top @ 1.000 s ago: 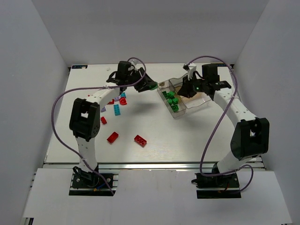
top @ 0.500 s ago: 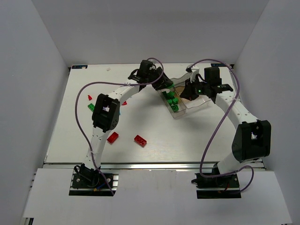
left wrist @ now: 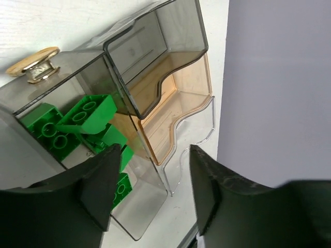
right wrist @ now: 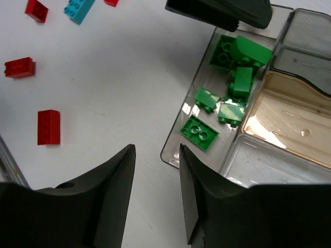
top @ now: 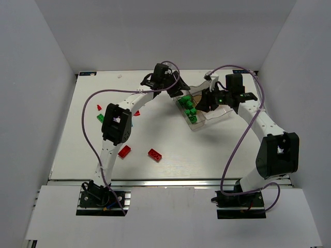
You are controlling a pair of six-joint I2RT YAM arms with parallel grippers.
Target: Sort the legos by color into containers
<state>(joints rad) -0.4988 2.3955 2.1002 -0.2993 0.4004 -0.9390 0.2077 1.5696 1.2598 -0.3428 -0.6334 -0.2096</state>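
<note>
Both arms are reaching toward the tray (top: pixel 199 127) at the far right of the table (top: pixel 217 155).

The left end effector (top: pixel 178 91) is hovering over the far end of the long compartment (right wrist: pixel 178 150). In its wrist view the left end effector (left wrist: pixel 152 191) is standing released, jaws apart, nothing between the fingers (left wrist: pixel 98 186) but the tray wall below.

The right end effector (top: pixel 205 101) is hanging over the tray's middle. From its wrist camera the right end effector (right wrist: pixel 155 201) is also released, and I am seeing bare table and the tray corner through the gap.

The green legos (right wrist: pixel 232 77) are lying loose in the long compartment, some flat, some tipped against each other. They also show in the overhead view (top: pixel 189 109) and under the left wrist (left wrist: pixel 77 121). The squarish compartments (right wrist: pixel 279 113) are sitting just beside them.

Out on the table, a red brick (top: pixel 124 151) and a second red brick (top: pixel 154 154) are lying near the front, well apart from the tray. A cyan brick (right wrist: pixel 78 6) is showing at the top edge of the right wrist view.
</note>
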